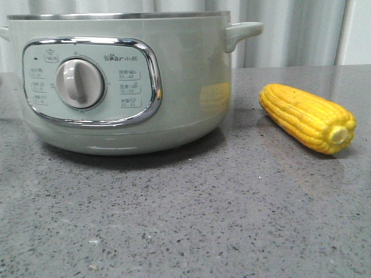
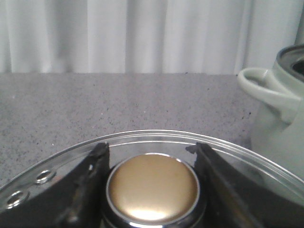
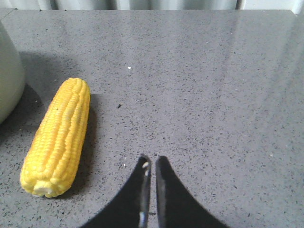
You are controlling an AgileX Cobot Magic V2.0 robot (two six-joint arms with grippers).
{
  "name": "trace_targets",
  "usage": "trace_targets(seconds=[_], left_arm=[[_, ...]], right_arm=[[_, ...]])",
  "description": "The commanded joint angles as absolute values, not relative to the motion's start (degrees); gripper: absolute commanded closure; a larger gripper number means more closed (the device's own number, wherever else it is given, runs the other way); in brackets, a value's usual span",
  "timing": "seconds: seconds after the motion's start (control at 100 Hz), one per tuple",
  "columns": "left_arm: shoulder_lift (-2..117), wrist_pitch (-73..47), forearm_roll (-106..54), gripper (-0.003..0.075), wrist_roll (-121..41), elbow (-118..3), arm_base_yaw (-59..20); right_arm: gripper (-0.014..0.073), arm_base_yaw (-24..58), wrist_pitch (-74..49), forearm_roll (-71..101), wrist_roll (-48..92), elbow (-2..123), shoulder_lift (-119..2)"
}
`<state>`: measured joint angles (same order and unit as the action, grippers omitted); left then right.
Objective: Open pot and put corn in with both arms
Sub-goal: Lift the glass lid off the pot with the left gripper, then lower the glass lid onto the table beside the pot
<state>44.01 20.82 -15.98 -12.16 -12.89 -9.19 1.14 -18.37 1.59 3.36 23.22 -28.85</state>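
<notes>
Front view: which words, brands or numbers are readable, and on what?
"Bear": brand logo on the control panel of the pot, above the dial.
Small characters beside the logo: "小熊".
Setting labels and numbers around the dial: too small and blurred.
Corn: no text.

We see a grey speckled stone countertop [image 1: 191, 220] filling the foreground, its polished surface catching soft reflections toward the far edge. Behind it hangs a pale curtain [image 2: 142, 35] in vertical folds, spanning the back of the scene. We note even, diffuse lighting, with soft shadows on the counter.
</notes>
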Motion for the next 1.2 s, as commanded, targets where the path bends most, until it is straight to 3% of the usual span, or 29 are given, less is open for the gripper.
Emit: trace_targets(seconds=[0.0, 0.5, 1.05, 1.12, 1.19], left_arm=[[46.47, 31.33, -15.65, 0.0741, -12.26, -14.87, -9.10], [62.48, 39.30, -14.90, 0.0741, -10.80, -14.87, -9.21], [66.12, 39.30, -6.93, 0.0740, -10.18, -14.87, -9.33], [66.12, 39.30, -6.56, 0.0717, -10.18, -14.87, -9.33], [66.12, 39.30, -6.56, 0.0636, -10.18, -14.87, -9.33]], right_arm=[[0.0650, 1.17, -13.56, 1.63, 3.65, 24.71, -29.54], [0.0650, 1.17, -13.56, 2.17, 3.65, 24.71, -29.54], [0.0650, 1.17, -13.56, 2.17, 3.65, 24.71, -29.54], [0.0650, 1.17, -13.56, 2.17, 3.65, 24.71, -29.54], [0.0650, 1.17, -13.56, 2.17, 3.65, 24.71, -29.54]])
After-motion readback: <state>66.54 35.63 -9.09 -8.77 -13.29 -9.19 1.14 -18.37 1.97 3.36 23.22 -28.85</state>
